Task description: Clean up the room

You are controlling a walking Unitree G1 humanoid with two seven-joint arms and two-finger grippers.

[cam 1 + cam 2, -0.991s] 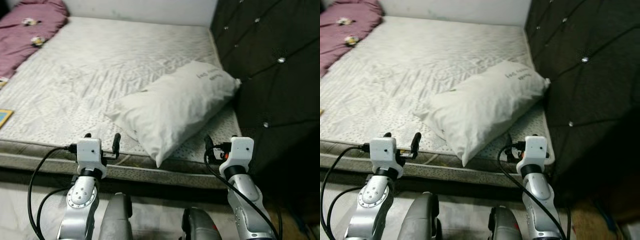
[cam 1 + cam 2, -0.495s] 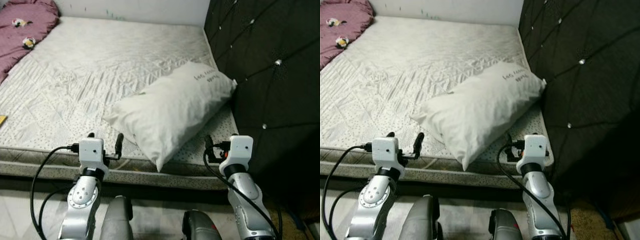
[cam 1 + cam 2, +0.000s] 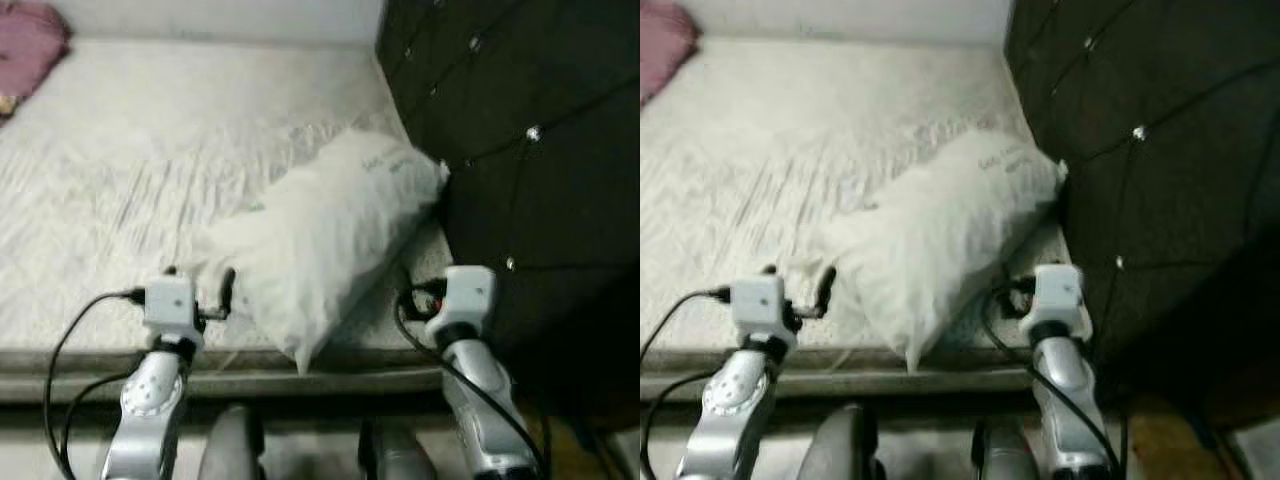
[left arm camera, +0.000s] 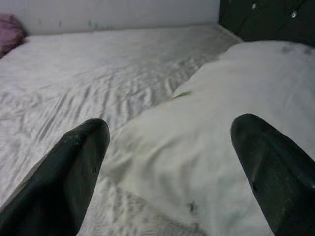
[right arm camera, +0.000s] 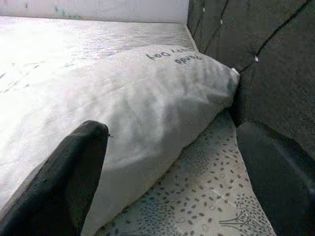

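A white pillow with dark lettering lies slantwise on the pale patterned mattress, its far corner against the black tufted headboard. My left gripper hovers over the mattress's front edge, just left of the pillow's near corner. It is open, and the pillow lies ahead between the fingers. My right gripper hovers at the pillow's right side near the headboard. It is also open, with the pillow and bare mattress in front. Neither gripper touches the pillow.
A pink blanket is bunched at the mattress's far left corner. The headboard stands as a wall along the right. A white wall closes the far side. The mattress's front edge runs just below my grippers.
The camera has moved closer and turned right, so the pillow looks bigger and the picture is blurred. Both arms have moved too, and the grippers stay open.
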